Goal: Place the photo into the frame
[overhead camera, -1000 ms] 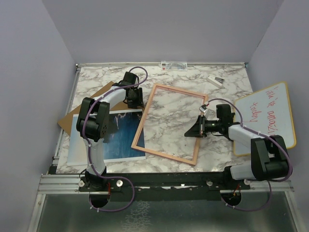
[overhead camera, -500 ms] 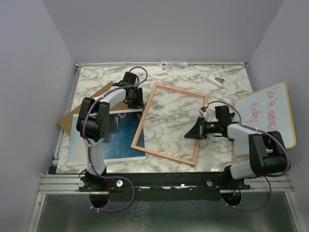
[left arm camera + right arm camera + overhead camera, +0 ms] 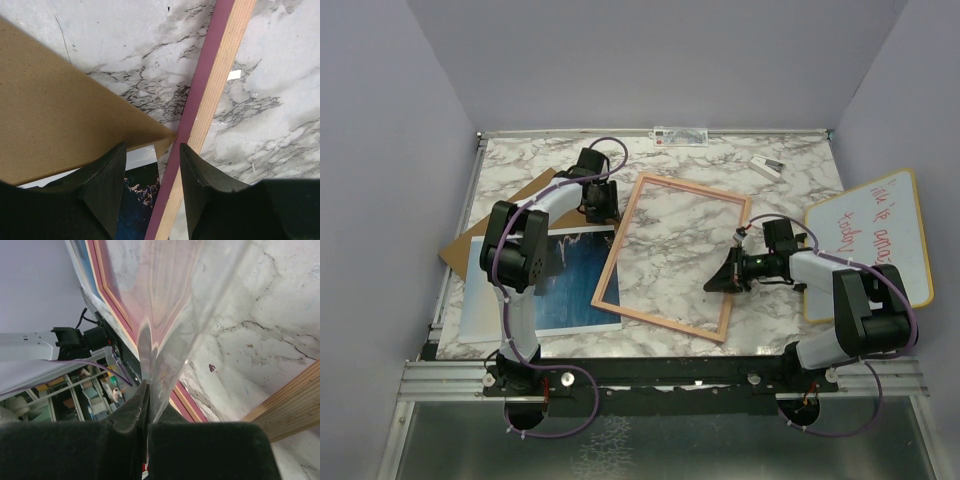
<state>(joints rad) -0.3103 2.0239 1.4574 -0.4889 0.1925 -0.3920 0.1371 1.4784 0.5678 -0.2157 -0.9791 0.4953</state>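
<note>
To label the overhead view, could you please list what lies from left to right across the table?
photo → frame → whiteboard with red writing

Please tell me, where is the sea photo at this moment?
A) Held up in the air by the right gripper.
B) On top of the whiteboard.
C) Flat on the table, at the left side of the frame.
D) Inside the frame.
C: the photo lies flat on the table along the left rim of the frame, and mostly marble shows through the frame.
</note>
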